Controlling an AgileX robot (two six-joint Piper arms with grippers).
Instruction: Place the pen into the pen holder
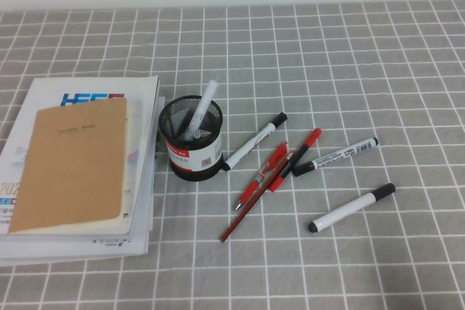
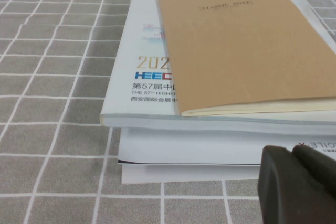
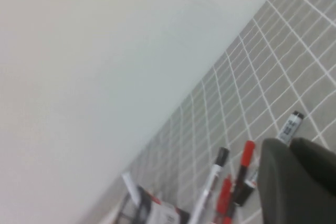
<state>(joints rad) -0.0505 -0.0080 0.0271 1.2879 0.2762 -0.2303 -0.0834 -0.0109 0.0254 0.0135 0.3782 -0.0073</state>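
- Lying nearest the camera on the robot's right, the pen [image 1: 352, 208] rested flat on the checked cloth [image 1: 378, 70], free of any grip, black cap toward the far right and small black rear end toward the near left.
- Its long axis ran on a diagonal, near-left to far-right, well apart from the holder [image 1: 190, 138] and on the right arm's side of the table, so I judged the right arm the nearer one for the pick.
- The right gripper [image 3: 299, 179] did not show in the high view; its wrist view showed only its dark body, raised and tilted toward the wall, with jaws fully closed and nothing held.
- From that claw the pen itself was not clearly in sight; the coming move would call for turning down toward the cloth, opening, and closing across the barrel, not along it.
- The left gripper [image 2: 296, 184] sat low just beside the stack of books [image 2: 210, 77]; its jaws were closed.
- Between pen and holder lay a printed marker [image 1: 336, 156], red pens [image 1: 272, 172] and another marker [image 1: 254, 141] whose tip was at the holder's base.
- Farther back, the holder stood upright beside the books, a white pen [image 1: 202, 110] already leaning in it, with room left.
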